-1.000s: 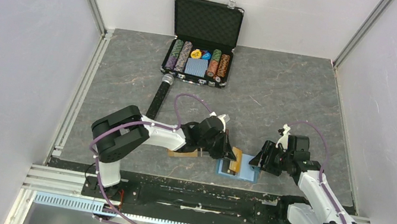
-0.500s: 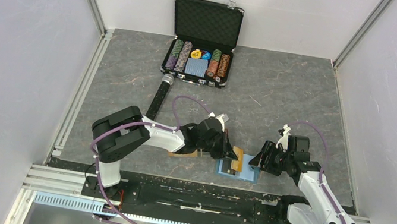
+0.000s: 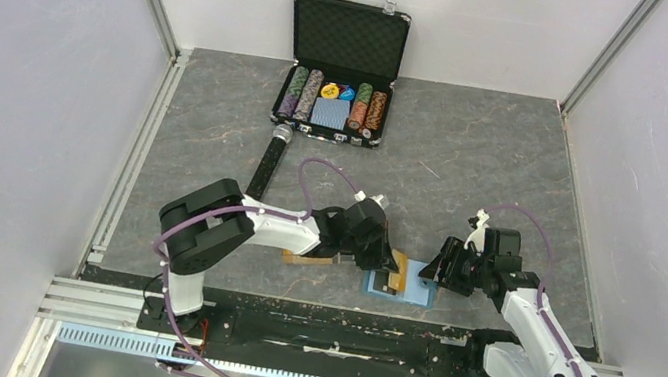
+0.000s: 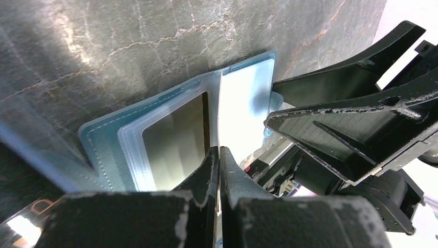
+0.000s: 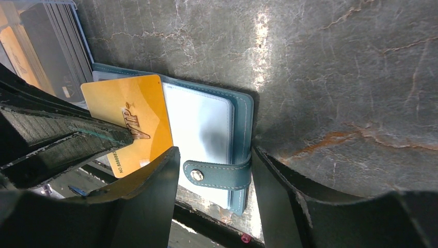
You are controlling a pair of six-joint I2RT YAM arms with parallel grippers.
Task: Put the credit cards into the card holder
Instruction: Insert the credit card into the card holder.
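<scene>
The left gripper (image 4: 219, 155) has its jaws pressed together on 1 thin orange-yellow plastic credit card (image 5: 131, 116), pinching it by 1 end. The card's free end lies over the small teal-blue, leather-look card holder (image 5: 243, 119). The holder lies open on the grey marbled surface (image 5: 335, 77), close to the near edge and between the 2 arms. The right gripper (image 5: 216, 152) has its jaws spread, 1 on each side of the holder's snap tab (image 5: 219, 174), and it clamps nothing.

The likeliest failure is that the card's leading edge misses the mouth of a clear sleeve and slides over the top. Because the holder is soft and not clamped, a push from the card could also drag it along the surface. The 2 grippers are very near each other, so a careless advance could knock them together.

Counted: 1 card in the jaws, 1 holder, and at least 1 more orange card (image 3: 307, 259) on the surface beneath the left arm. Whether that is a stack cannot be told.
</scene>
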